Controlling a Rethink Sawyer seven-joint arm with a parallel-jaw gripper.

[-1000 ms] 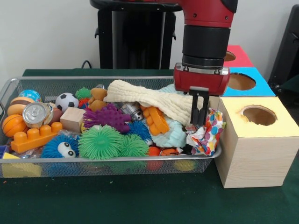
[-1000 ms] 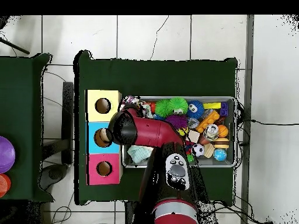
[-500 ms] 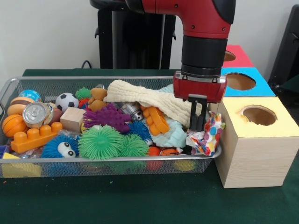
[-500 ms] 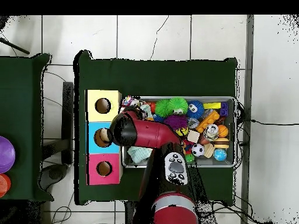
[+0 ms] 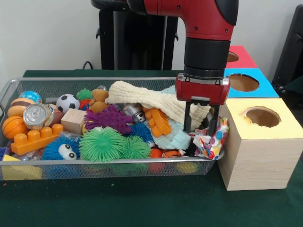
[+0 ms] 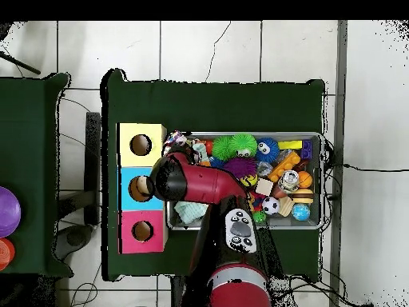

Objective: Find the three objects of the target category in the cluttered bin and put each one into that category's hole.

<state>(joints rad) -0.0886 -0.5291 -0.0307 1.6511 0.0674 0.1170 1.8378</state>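
Observation:
The silver wire-mesh bin (image 5: 57, 81) lies across the table, full of toys; it also shows in the overhead view (image 6: 320, 184). One crumpled wrapper (image 5: 211, 138), white with coloured dots, sits at the bin's right end by the yellow-faced box (image 5: 279, 137); it also shows in the overhead view (image 6: 177, 143). The box's round hole (image 5: 262, 117) is uncovered, as the overhead view (image 6: 140, 145) also shows. My gripper (image 5: 200, 126) is open, with its fingers down on either side of the wrapper's upper left part and the cloth's edge. In the overhead view the arm hides it.
A cream knitted cloth (image 5: 151, 99) drapes over the pile just left of the gripper, with a pale blue cloth (image 5: 173, 138) below. Green (image 5: 102, 144) and purple (image 5: 109, 118) spiky balls, an orange brick (image 5: 35, 139) and a can (image 5: 35, 116) fill the bin. Blue-faced (image 5: 246, 82) and red-faced (image 5: 240, 56) boxes stand behind the yellow one.
The gripper's fingers were together and have spread apart. The gripper has lowered slightly and stays over the bin's right end. The wrapper has shifted slightly right; the toys have not moved.

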